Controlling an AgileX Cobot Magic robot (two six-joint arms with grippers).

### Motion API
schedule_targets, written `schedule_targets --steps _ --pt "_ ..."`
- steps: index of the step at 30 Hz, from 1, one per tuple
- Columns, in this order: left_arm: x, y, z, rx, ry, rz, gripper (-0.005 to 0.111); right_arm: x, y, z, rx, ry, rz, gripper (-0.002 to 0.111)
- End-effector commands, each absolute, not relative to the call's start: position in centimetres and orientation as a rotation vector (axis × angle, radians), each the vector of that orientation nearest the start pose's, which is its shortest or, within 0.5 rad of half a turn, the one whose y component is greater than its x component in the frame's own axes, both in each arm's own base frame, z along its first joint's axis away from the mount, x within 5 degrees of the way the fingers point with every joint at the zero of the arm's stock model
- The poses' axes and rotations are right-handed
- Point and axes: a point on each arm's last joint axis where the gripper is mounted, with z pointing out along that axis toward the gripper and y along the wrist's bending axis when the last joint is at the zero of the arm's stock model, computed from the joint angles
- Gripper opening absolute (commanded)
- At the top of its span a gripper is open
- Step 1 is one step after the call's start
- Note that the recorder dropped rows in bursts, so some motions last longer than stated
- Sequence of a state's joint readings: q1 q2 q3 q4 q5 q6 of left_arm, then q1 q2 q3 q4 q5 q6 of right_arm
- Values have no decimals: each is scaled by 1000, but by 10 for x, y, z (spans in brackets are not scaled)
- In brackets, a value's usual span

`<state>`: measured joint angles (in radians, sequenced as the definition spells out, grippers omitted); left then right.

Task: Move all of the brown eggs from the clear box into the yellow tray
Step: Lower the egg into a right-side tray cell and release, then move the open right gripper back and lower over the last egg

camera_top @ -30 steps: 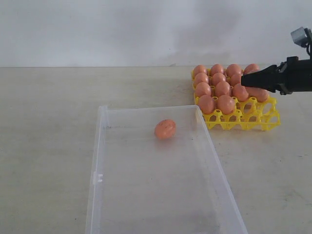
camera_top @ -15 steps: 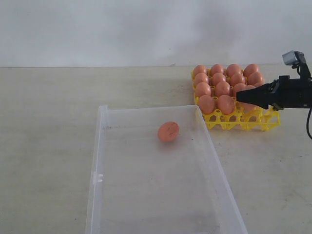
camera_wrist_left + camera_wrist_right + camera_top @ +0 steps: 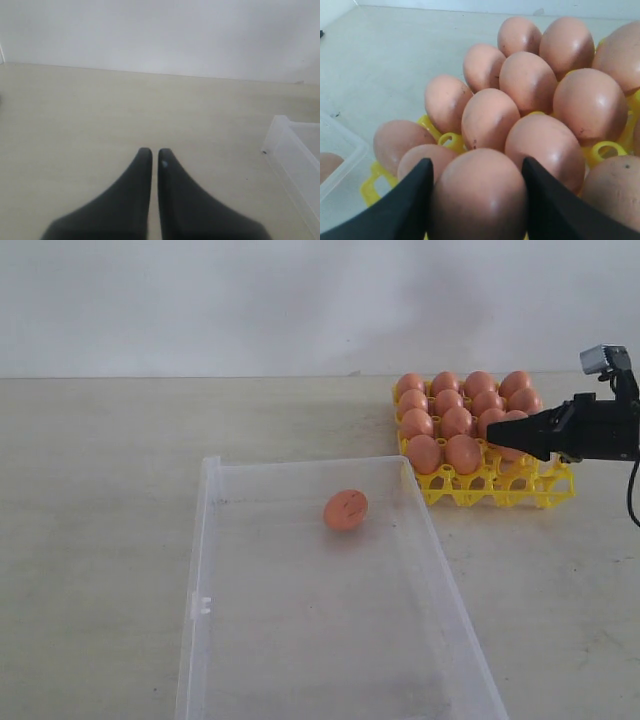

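My right pincer (image 3: 476,162) was clamped on a brown egg (image 3: 477,195), one black finger pressed flat against each side of the shell. In the exterior view that pincer (image 3: 500,437) reached in from the right, low over the near right part of the yellow tray (image 3: 545,490). The tray stood on the worktop (image 3: 100,490) just beyond the far right corner of the clear box (image 3: 197,570), near it, though I could not tell whether the two touched.

The other brown eggs (image 3: 457,421) filled the tray's far rows and its left side, packed shoulder to shoulder, some with small dark speckles. The cups along the near edge showed bare yellow lattice. Whether the egg I gripped already sat in a cup or hung just above one, I could not tell.

One lone egg (image 3: 346,509) lay on its side on the floor of the clear box, in the far half, apart from the walls.

My left pincer (image 3: 151,151) was closed on nothing, its two dark fingers together with only a thin slit between them, above bare worktop, with a corner of the clear box (image 3: 290,145) off to one side.
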<state>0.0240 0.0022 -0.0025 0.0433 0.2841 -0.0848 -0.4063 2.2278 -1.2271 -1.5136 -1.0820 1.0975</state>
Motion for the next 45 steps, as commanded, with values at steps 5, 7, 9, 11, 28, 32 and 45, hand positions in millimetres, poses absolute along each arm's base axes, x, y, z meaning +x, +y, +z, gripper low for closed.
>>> schedule_targets --steps 5,7,9,11,28,32,45 --pt "55 2 188 -69 1759 -3 4 404 -86 111 -414 1931 798 43" --pt "55 2 188 -69 1759 -3 4 404 -86 111 -401 1934 809 44" --pt "55 2 188 -69 1759 -3 4 404 -86 111 -381 1938 830 50" --pt "55 2 188 -69 1759 -3 4 404 -86 111 -381 1938 830 59" --pt "55 2 188 -69 1759 -3 4 416 -88 167 -106 1675 943 55" --pt "55 2 188 -69 1759 -3 4 406 -64 254 -375 1572 853 0" --pt "55 2 188 -69 1759 -3 4 359 131 356 -668 1626 -281 0"
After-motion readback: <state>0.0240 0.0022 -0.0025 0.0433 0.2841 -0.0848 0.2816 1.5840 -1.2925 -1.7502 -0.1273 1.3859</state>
